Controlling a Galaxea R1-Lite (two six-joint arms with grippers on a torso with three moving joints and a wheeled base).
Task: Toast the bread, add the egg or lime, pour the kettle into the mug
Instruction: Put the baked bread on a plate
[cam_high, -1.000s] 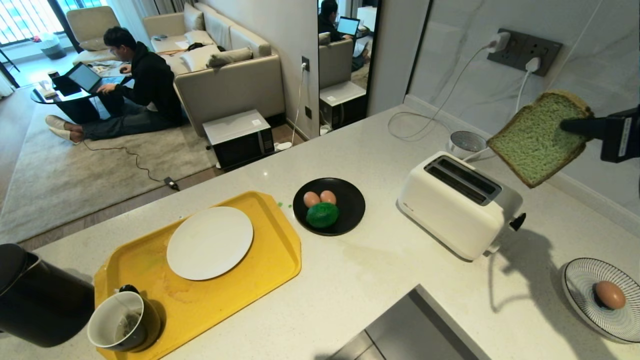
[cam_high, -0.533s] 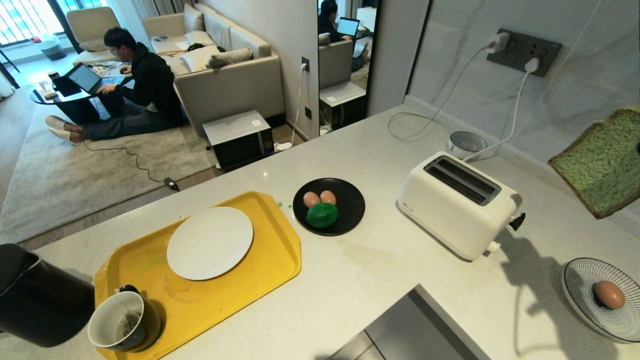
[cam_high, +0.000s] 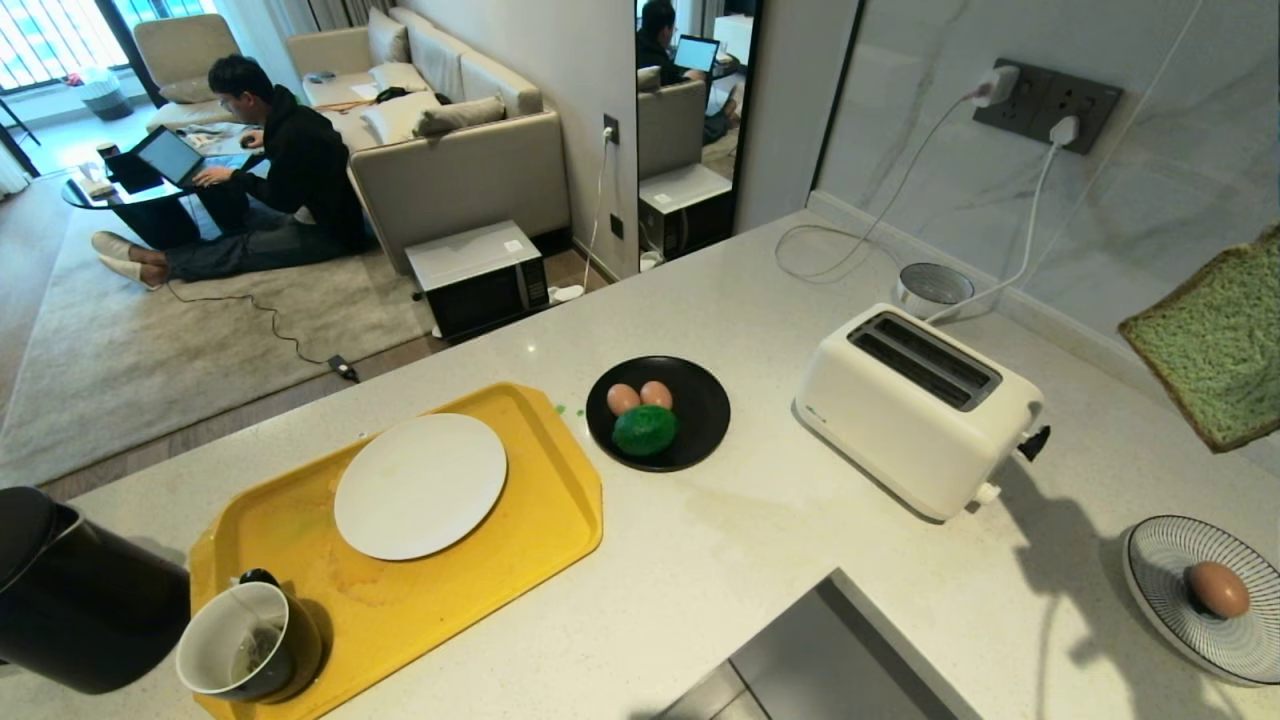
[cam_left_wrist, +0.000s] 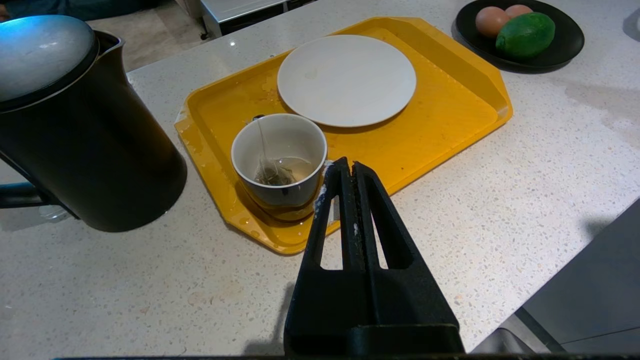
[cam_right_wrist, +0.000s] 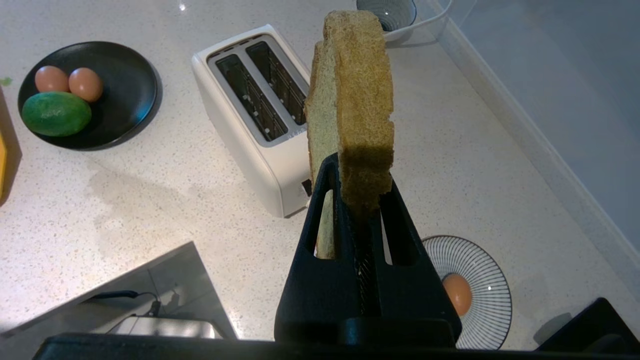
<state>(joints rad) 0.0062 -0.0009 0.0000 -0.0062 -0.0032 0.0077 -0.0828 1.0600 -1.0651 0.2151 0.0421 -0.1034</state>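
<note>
Holding the bread (cam_right_wrist: 350, 95) up in the air right now, the right tool (cam_right_wrist: 357, 200) is clenched on the slice's lower edge, with the slice standing on edge above the fingers. In the head view the slice is hanging at the far right, off to the side of the toaster (cam_high: 915, 410) and higher than it, no longer over the slots. Seen from the right wrist, the slice's flat faces are running roughly the same way as the two long slots (cam_right_wrist: 260, 92), which fits with it having been lifted out of them, so I'm guessing the coming move is mostly about taking it left toward the white plate on the tray.

The right arm is obviously the one nearer. The left tool (cam_left_wrist: 348, 172) is sitting shut and empty just beside the mug (cam_left_wrist: 279, 160) on the yellow tray (cam_left_wrist: 450, 107), far from the toaster.

No readable brand anywhere; there's a tiny mark on the toaster's side, but it's too small to make out.
</note>
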